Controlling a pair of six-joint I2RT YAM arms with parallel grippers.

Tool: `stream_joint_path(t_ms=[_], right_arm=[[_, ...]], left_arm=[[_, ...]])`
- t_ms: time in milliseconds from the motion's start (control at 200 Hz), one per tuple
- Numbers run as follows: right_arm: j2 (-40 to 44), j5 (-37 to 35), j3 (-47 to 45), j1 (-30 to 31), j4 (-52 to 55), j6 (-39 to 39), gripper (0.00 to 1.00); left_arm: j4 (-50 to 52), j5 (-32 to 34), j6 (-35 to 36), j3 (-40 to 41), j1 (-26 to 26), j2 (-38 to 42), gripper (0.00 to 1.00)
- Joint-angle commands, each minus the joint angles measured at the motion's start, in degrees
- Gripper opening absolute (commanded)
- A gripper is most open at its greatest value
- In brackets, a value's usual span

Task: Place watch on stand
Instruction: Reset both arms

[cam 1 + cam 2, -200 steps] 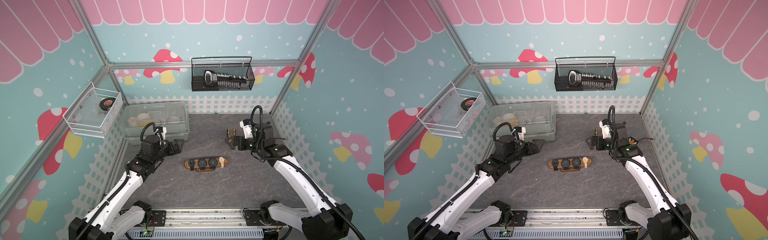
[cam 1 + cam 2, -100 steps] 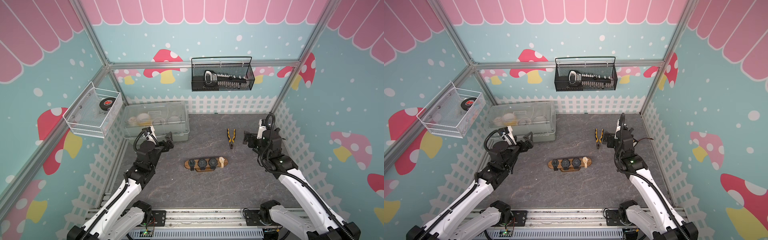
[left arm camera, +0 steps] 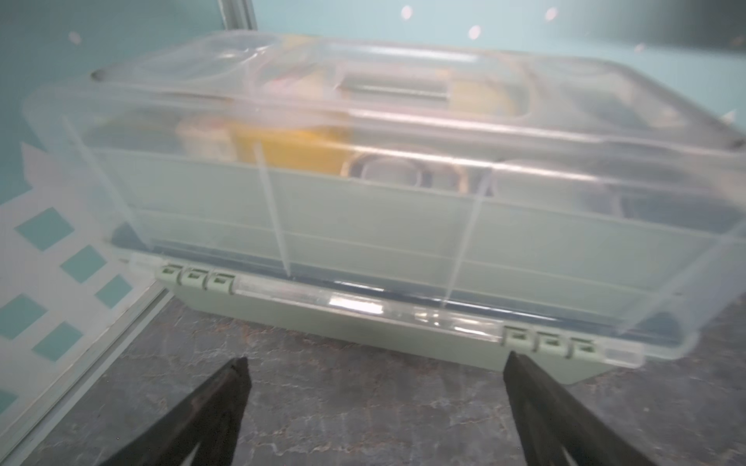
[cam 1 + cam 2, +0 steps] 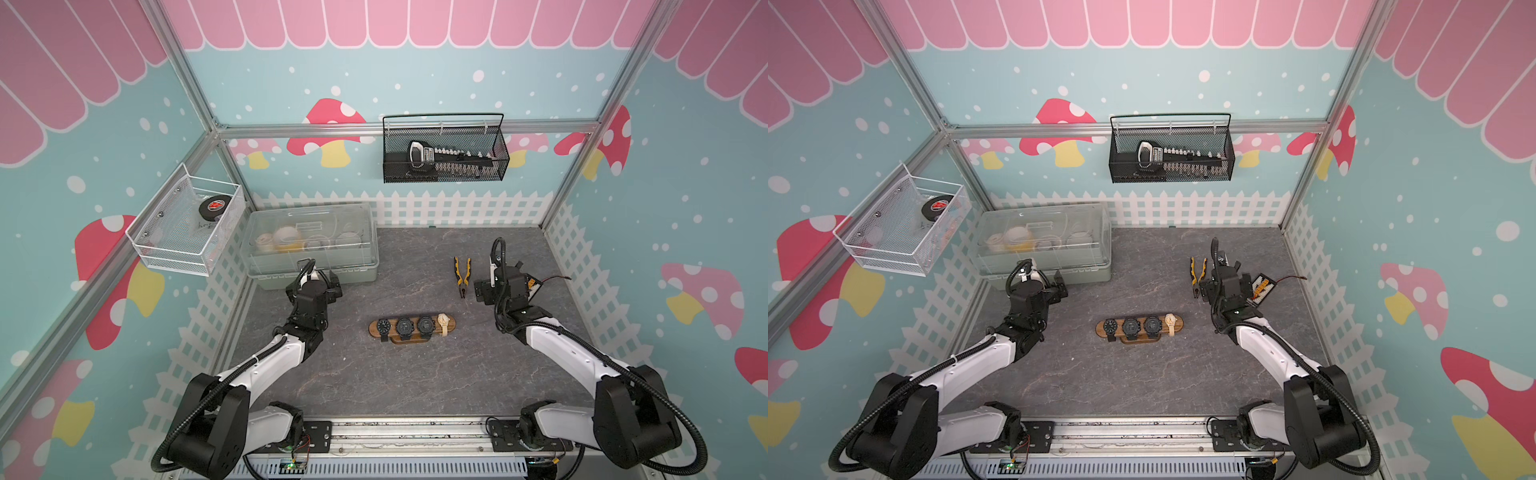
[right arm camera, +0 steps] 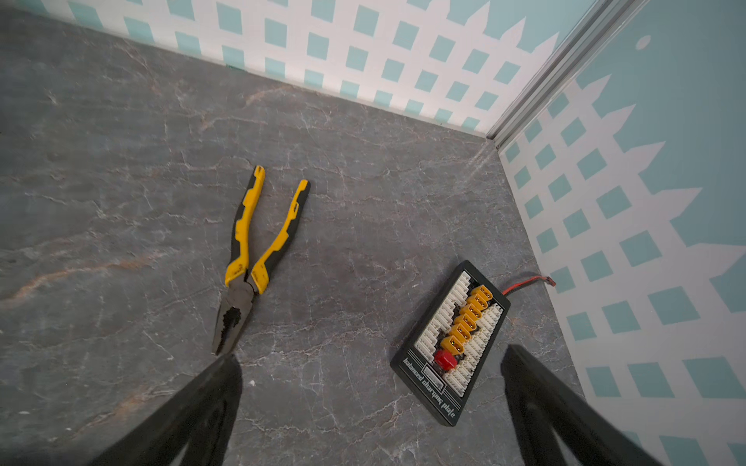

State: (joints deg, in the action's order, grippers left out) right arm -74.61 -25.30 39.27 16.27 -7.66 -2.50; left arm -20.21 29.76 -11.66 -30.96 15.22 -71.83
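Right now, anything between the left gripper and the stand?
No. Both top views show only bare grey tabletop between the left gripper and the stand; the clear plastic box lies beyond the gripper, away from the stand.

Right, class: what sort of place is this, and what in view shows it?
Probably a staged robot test cell: left arm and right arm on a rail, mushroom-print walls, metal frame.
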Motion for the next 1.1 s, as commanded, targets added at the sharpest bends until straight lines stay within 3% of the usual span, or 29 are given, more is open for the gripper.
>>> stream_joint_path(t_ms=[0, 115, 175, 360, 505, 645, 765, 850, 901, 991, 1061, 1096], right_arm=[[-1.96, -3.95, -2.69, -0.83, -10.19, 4.43, 1.00], [-4.93, -4.98, -5.88, -2.07, -16.25, 4.74, 1.00], [-6.65, -4.98, -7.34, -2.84, -19.47, 4.44, 1.00], [-11.08, -3.81, -8.36, -4.83, -24.98, 5.05, 1.00], [-13.23, -4.06, -8.46, -6.81, -28.89, 3.13, 1.00], [-12.55, -2.36, -10.05, -9.13, -30.03, 0.61, 1.00], [-10.53, -1.27, -15.33, -10.57, -37.78, -1.12, 1.00], [-9.93, -0.56, -16.91, -11.64, -39.57, -2.24, 1.00], [-10.06, -0.58, -16.97, -11.70, -39.82, -2.23, 1.00], [-10.19, 2.46, -17.51, -12.01, -40.23, -1.84, 1.00], [-13.92, 5.43, -21.81, -12.68, -52.94, 0.06, 1.00], [-12.41, 6.12, -22.00, -12.67, -51.35, -0.48, 1.00]], left_arm=[[-4.86, -0.07, 0.94, 0.75, -2.82, 0.03, 0.99], [-8.42, -0.13, 1.85, 2.09, -5.59, -1.65, 0.99], [-4.73, -3.21, 1.53, 0.69, -7.39, -1.56, 0.99], [-6.32, -3.11, 2.33, 0.37, -10.92, -2.70, 0.99], [-4.83, 2.32, 4.59, 1.44, -11.37, -4.54, 0.99], [-9.80, 0.16, 4.74, 3.86, -11.82, -6.73, 0.99], [-13.68, -2.95, 2.52, 4.49, -13.37, -7.84, 0.99], [-24.21, -3.55, 2.63, 7.68, -13.93, -11.09, 0.99], [-20.31, -4.78, 1.94, 6.97, -13.73, -9.88, 0.99], [-24.69, -6.98, 3.27, 8.59, -13.88, -10.58, 0.99], [-29.67, -10.47, 4.39, 10.67, -13.84, -11.74, 0.99], [-34.34, -11.12, 4.57, 12.37, -13.89, -14.10, 0.99]])
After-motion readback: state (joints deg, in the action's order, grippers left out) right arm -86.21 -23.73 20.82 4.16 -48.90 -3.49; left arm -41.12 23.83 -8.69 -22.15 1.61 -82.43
